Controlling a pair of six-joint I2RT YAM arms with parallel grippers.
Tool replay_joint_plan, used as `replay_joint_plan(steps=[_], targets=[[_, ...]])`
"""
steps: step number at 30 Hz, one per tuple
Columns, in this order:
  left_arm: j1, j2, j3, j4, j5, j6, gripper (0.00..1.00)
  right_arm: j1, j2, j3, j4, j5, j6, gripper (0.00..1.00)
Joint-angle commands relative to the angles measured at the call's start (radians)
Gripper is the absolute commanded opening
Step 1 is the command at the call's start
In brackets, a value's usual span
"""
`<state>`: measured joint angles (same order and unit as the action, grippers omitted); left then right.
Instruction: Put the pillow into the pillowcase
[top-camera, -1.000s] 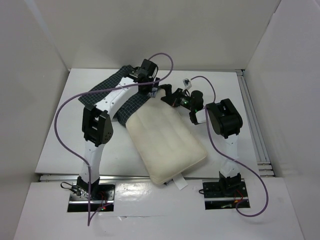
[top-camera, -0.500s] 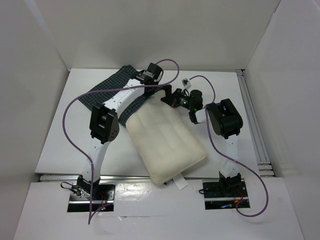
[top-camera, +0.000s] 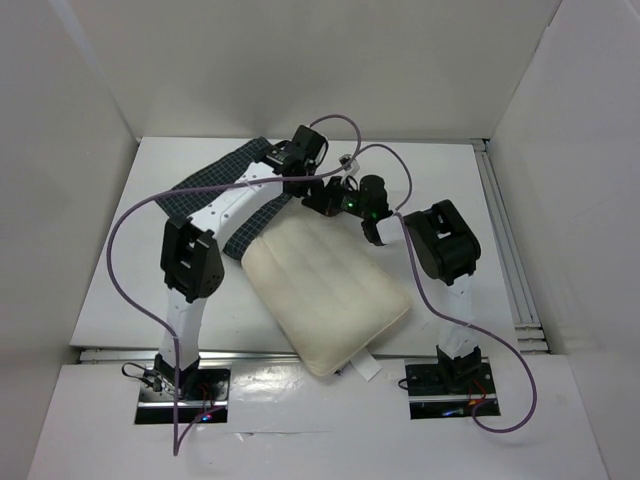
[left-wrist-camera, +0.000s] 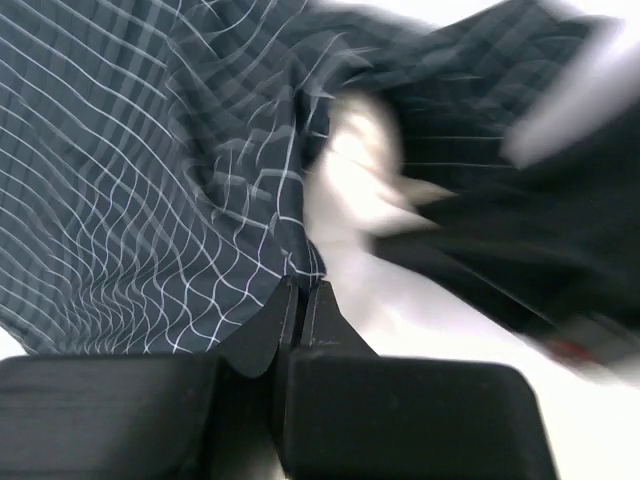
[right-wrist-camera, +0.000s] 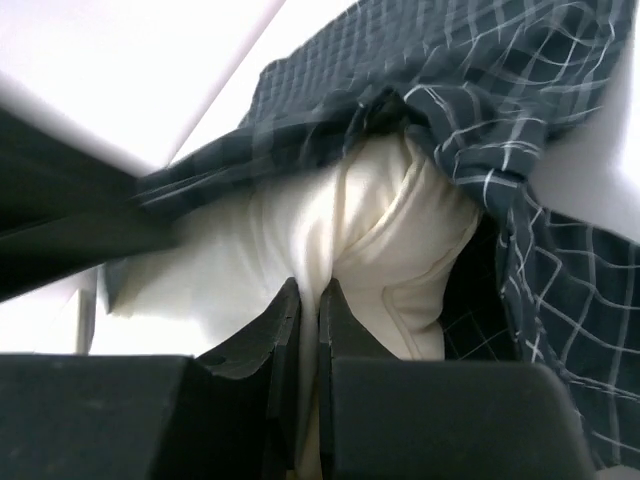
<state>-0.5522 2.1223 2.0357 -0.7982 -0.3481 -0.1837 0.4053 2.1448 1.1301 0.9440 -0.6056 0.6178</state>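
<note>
The cream pillow (top-camera: 325, 290) lies slanted at the table's middle, its far end at the mouth of the dark checked pillowcase (top-camera: 212, 184). My left gripper (top-camera: 298, 178) is at that mouth. In the left wrist view it (left-wrist-camera: 303, 287) is shut on the pillowcase (left-wrist-camera: 150, 180) hem, with a blurred bit of pillow (left-wrist-camera: 360, 165) beyond. My right gripper (top-camera: 318, 198) is at the pillow's far corner. In the right wrist view it (right-wrist-camera: 320, 292) is shut on a fold of the pillow (right-wrist-camera: 375, 225), whose corner sits under the raised pillowcase (right-wrist-camera: 480, 90) edge.
White walls close in the table on three sides. A rail (top-camera: 505, 240) runs along the right edge. Purple cables (top-camera: 125, 215) loop off both arms. A white tag (top-camera: 362, 368) sticks out at the pillow's near end. The other arm shows blurred (left-wrist-camera: 480, 250) in the left wrist view.
My left gripper has closed on the pillowcase hem. The right gripper has moved left with the pillow's far corner toward the case, and the pillow has shifted slightly left.
</note>
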Motion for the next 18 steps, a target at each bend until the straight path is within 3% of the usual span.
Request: replay_joint_plan(steps=[1, 5, 8, 12, 16, 18], targets=[[-0.061, -0.157, -0.032, 0.135, 0.049, -0.016, 0.0, 0.046, -0.023, 0.095, 0.013, -0.046, 0.023, 0.0], [-0.072, -0.17, -0.068, 0.149, 0.035, -0.014, 0.0, 0.067, 0.01, 0.125, 0.05, -0.141, 0.062, 0.0], [-0.072, -0.157, -0.101, 0.14, -0.003, -0.052, 0.0, 0.095, -0.039, 0.048, 0.079, -0.176, -0.001, 0.0], [-0.063, -0.116, -0.098, 0.107, 0.001, -0.1, 0.0, 0.128, -0.112, -0.018, 0.003, -0.371, -0.111, 0.0], [-0.051, -0.107, -0.104, 0.097, -0.011, -0.141, 0.0, 0.152, -0.137, -0.128, 0.197, -0.361, -0.05, 0.0], [-0.051, -0.145, -0.164, 0.111, -0.002, -0.155, 0.0, 0.142, -0.114, -0.138, 0.28, -0.346, 0.057, 0.0]])
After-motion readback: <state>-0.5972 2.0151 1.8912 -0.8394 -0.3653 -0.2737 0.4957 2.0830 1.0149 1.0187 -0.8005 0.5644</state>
